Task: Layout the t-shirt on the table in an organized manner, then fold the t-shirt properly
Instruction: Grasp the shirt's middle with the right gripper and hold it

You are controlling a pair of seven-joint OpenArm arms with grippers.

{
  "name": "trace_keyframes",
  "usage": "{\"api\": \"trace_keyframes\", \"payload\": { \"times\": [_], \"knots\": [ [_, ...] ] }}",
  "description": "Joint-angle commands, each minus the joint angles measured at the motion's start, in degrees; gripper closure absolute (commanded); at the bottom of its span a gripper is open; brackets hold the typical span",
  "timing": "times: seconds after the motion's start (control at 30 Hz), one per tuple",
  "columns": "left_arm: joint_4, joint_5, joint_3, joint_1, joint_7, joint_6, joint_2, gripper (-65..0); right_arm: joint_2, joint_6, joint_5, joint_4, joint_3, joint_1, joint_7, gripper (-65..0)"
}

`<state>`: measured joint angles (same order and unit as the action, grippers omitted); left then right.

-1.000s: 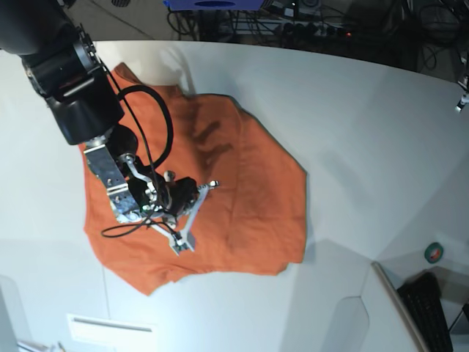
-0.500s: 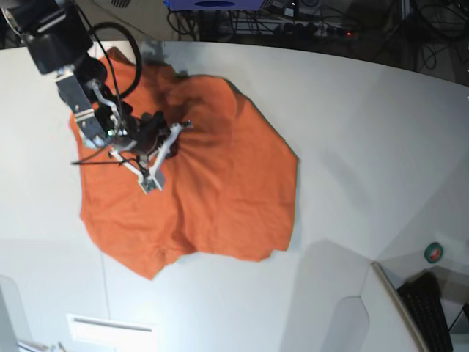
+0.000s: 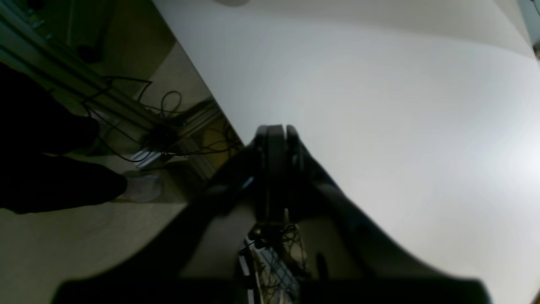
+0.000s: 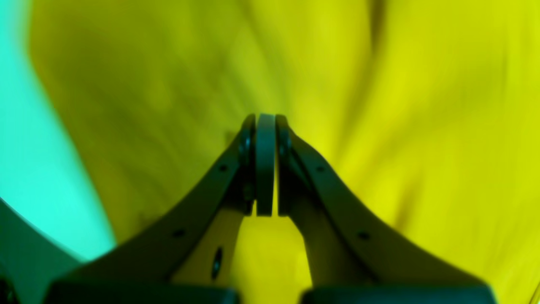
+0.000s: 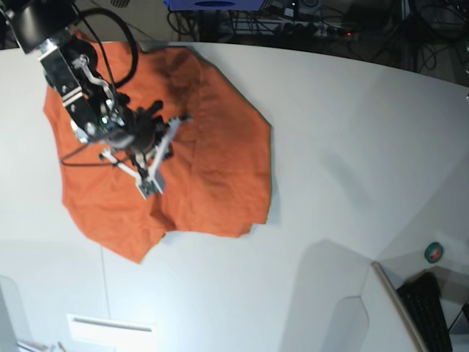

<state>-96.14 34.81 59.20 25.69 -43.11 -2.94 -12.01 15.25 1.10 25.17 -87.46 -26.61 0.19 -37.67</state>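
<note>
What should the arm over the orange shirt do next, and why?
Probably open now, then take a new hold and spread the cloth. The right gripper has its jaws shut over the t-shirt, which lies crumpled and skewed near the table edge, not flat. Whether cloth is actually pinched is unclear. The left gripper waits shut over bare table.

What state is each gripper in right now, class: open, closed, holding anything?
Left gripper: closed, empty, above the bare table.
Right gripper: closed over the t-shirt; whether it pinches cloth cannot be told.
</note>
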Motion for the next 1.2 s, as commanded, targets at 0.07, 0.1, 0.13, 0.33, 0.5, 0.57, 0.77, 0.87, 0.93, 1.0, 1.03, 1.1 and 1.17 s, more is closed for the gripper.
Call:
{"api": "trace_keyframes", "payload": {
  "times": [0.07,0.1,0.13,0.33,0.5,0.57,0.77,0.87,0.93,1.0,1.03,1.1,1.17],
  "knots": [
    [-0.8,0.2,0.6,0.2,1.2,0.3,-1.1,0.0,-3.1,-0.1,-0.2,3.5,0.4,7.9,-0.4,0.0],
    [-0.8,0.2,0.6,0.3,1.2,0.3,-1.1,0.0,-4.4,-0.1,-0.2,5.6,0.3,10.0,-0.8,0.0],
    [-0.8,0.1,0.6,0.3,1.2,0.3,-1.1,0.0,-6.1,-0.1,-0.2,8.1,0.3,12.3,-0.9,0.0],
    [-0.7,0.1,0.6,0.3,1.2,0.3,-1.2,0.0,-12.9,-0.1,-0.2,26.9,0.6,23.2,1.5,-21.2],
    [-0.7,0.1,0.6,0.3,1.2,0.3,-1.2,0.0,-14.7,-2.7,-0.2,34.1,0.6,26.0,3.9,-33.5],
    [-0.7,0.1,0.6,0.3,1.2,0.3,-1.1,0.0,-14.7,-4.8,-0.2,35.1,1.6,26.2,4.0,-41.0],
    [-0.7,0.1,0.4,0.1,1.2,0.3,-1.1,-0.3,-14.5,-5.4,-0.2,37.7,8.0,26.2,4.0,-41.9],
    [-0.7,0.2,0.3,-0.3,1.2,0.3,-1.1,-0.3,-14.5,-8.3,-0.2,38.1,8.3,26.2,4.0,-41.9],
    [-0.7,0.3,0.3,-0.3,1.2,0.3,-1.1,-0.3,-14.6,-8.7,-0.2,38.9,8.4,26.1,4.0,-41.7],
    [-0.7,0.3,0.3,-0.3,1.2,0.3,-1.1,-0.3,-14.7,-8.7,-0.2,40.6,8.4,26.1,5.3,-41.7],
    [-0.7,0.2,0.3,-0.3,1.2,0.3,-1.1,-0.3,-14.7,-8.7,-0.2,41.7,8.4,26.1,6.5,-41.7],
    [-0.7,0.1,0.3,-0.3,1.2,0.3,-1.1,-0.3,-14.7,-8.8,-0.2,43.4,8.4,26.1,7.9,-39.6],
    [-0.7,0.1,0.3,-0.2,1.2,0.3,-1.1,-0.3,-14.7,-8.9,-0.2,44.2,8.4,26.1,8.4,-35.9]
  ]
}}
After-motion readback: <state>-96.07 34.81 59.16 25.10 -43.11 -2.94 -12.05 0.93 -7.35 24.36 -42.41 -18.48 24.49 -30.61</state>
